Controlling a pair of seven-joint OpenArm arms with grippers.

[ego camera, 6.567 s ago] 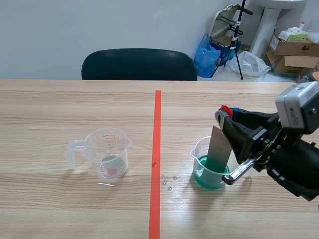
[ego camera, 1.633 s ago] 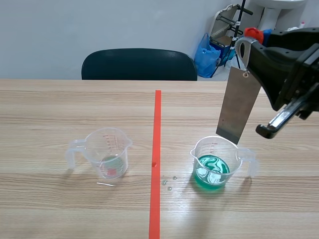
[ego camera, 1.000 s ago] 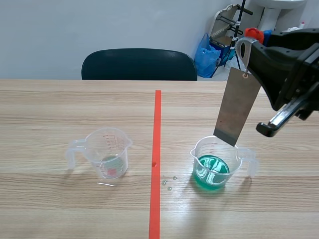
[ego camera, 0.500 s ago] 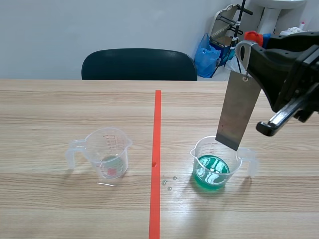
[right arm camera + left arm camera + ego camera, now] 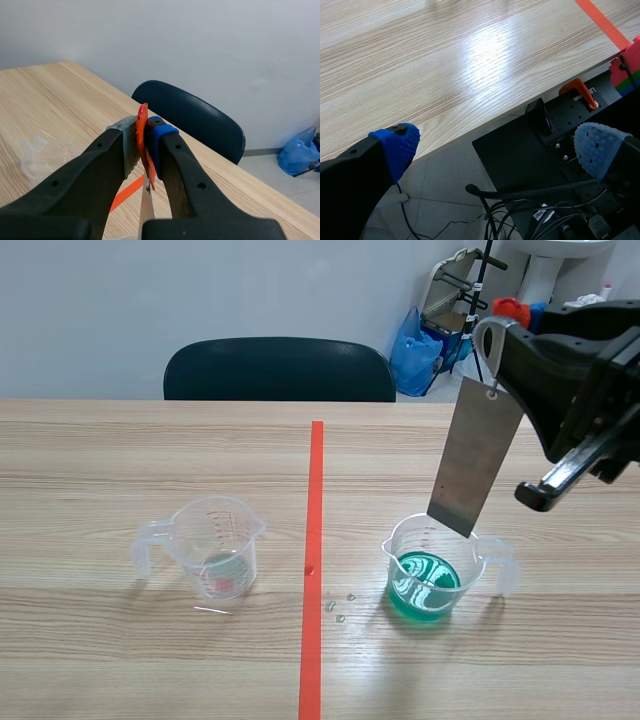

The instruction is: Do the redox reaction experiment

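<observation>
The left measuring cup (image 5: 215, 545) carries red graduation marks, too small to read. Print on the cardboard boxes (image 5: 590, 335) and the orange clamp (image 5: 576, 89) is illegible.

on the table (image 5: 120, 450) two cups stand either side of the tape line (image 5: 315, 500): the left cup (image 5: 215, 545) and the right cup (image 5: 432, 565), with liquid (image 5: 425, 580) in it. the metal strip (image 5: 475, 455) hangs from the right gripper (image 5: 495, 328), over the right cup's rim. droplets (image 5: 340, 605) lie between the line and the right cup. a chair (image 5: 280, 370) stands behind the table.
</observation>
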